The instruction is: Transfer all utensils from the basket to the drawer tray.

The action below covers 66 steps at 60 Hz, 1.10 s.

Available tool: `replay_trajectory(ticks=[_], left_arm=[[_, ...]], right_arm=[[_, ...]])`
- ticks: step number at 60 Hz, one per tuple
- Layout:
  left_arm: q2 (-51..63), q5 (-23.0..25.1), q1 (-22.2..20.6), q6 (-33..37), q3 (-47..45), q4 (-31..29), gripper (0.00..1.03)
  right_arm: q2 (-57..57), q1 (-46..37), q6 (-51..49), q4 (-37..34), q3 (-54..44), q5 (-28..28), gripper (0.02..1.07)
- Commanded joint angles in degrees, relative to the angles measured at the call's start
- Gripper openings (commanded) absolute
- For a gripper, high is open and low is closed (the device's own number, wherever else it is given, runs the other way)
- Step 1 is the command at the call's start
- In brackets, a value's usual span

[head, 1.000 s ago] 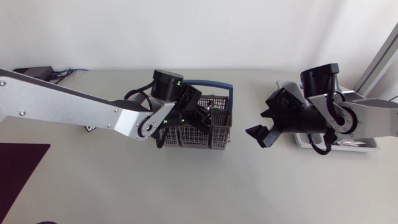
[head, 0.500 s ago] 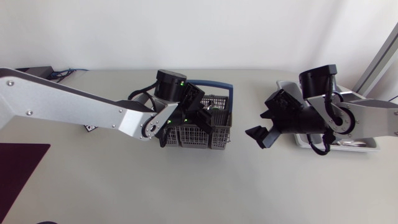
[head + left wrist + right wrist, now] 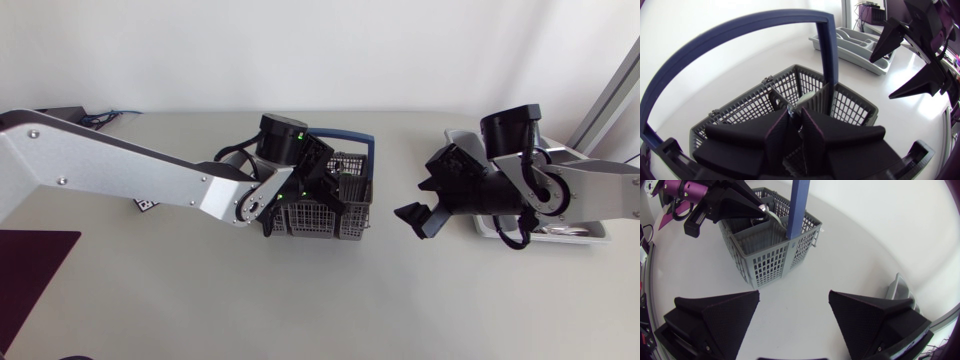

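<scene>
The grey mesh basket (image 3: 345,218) with its blue handle (image 3: 340,134) stands mid-table. My left gripper (image 3: 333,192) is down inside it. In the left wrist view, the left gripper (image 3: 796,114) has its fingers drawn together on the thin end of a metal utensil (image 3: 792,111). From the right wrist, the same utensil (image 3: 774,219) curves out of the tip of my left gripper (image 3: 760,211) above the basket (image 3: 770,260). My right gripper (image 3: 415,198) hovers open and holds nothing, between basket and grey drawer tray (image 3: 590,230). The right arm hides most of the tray.
The drawer tray (image 3: 860,45) has several long compartments and lies beyond the basket, behind my right gripper (image 3: 880,78). A small black-and-white marker (image 3: 144,205) lies under the left arm. Bare table spreads in front of the basket.
My left gripper has shifted a little to the right, and its fingers have drawn together. The right arm has stayed still.
</scene>
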Motion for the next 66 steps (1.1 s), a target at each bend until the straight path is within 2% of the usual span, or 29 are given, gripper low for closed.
replay_trajectory(ticks=[1,31,44,56,66], left_arm=[[1.75,-0.67,-0.47,1.04,1.08,-0.25,0.05],[-5.37,0.74,0.93,-2.39,-3.76,1.68,0.04],[-7.39,7.33,4.45,-9.77,-2.79,0.1,0.04],[-11.17,9.35,5.86,-12.76,-3.23,-1.84,0.04],[-18.29,14.54,9.02,-14.7,-4.37,-4.47,0.04]], right_arm=[[1.04,0.6,-0.13,0.45,-1.61,-0.03,1.02],[1.39,0.86,-0.21,0.8,-2.13,0.06,1.02],[1.91,1.21,-0.21,0.89,-2.05,0.14,1.02],[1.56,1.12,-0.04,0.98,-1.96,0.14,1.02],[-2.13,0.51,-0.13,0.98,-2.4,0.06,1.02]])
